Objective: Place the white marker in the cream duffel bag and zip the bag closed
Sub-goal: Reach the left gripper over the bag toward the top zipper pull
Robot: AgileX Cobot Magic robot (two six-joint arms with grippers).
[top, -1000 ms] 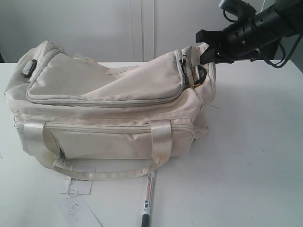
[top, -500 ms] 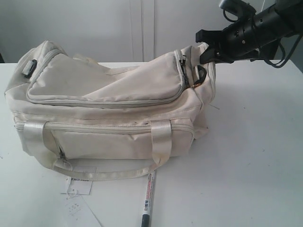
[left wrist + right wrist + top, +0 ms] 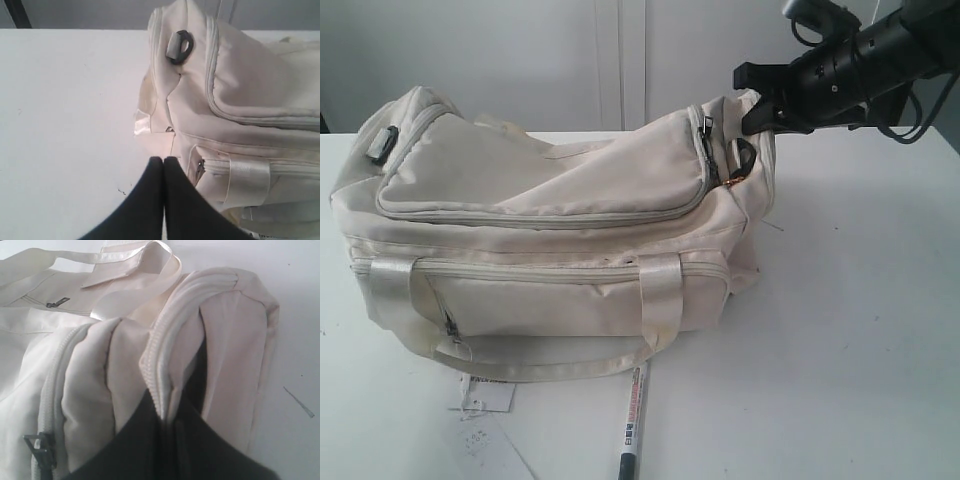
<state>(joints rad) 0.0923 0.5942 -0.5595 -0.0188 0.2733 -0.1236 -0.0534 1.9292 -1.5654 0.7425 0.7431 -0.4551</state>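
Table (image 3: pixel 860 330): the cream duffel bag (image 3: pixel 540 240) lies lengthwise across it, front pocket towards me.

The white marker (image 3: pixel 633 415) lies flat on the table just near of the bag, dark end nearest. Its far tip meets the drooping handle strap (image 3: pixel 550 366).

Two paper tags (image 3: pixel 488 395) lie left of the marker, close under the strap.

Right gripper (image 3: pixel 165 412) is at the bag's far right end, fingers clenched on the zipper seam, with fabric bunched up between them.

Left gripper (image 3: pixel 163 161) is pressed closed on nothing, held back clear of the bag.

Against a second ago, bag, marker, tags and right arm sit as they were.
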